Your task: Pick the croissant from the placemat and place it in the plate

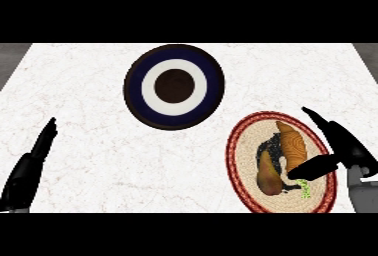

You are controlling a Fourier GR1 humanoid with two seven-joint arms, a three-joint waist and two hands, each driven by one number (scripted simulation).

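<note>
Head view, the only 1 given. Landmark: the placemat, a round woven mat w/ a red rim, lying at the right of the white counter.

The croissant lies on the placemat, long and brown, running roughly top to bottom across its middle, w/ a pear and a dark speckled shape along its left side. It has not left the mat yet.

The right hand is over the placemat's right half. Fingers are straight and spread, pointing up past the mat's upper right rim; the thumb reaches in toward the croissant's right side, tip at or very near it. The hand is open and grips nothing. A small green mark shows at the thumb's tip; can't tell what it is.

The plate, dark blue rim, white ring, dark centre, sits up and left of the placemat, well apart from it, nothing in it.

The left hand rests far left of the placemat by the counter's edge, fingers straight and up, open.

Step in hand, as I judge it: closing on the croissant. To do it well:
- Get fingers on the croissant's far side, thumb opposite, across its narrow width near the middle, not an end.
- Close before lifting, so it doesn't roll or slide off the mat.
- Lift straight up off the rim, then carry up-left to the plate centre & release low.
</note>
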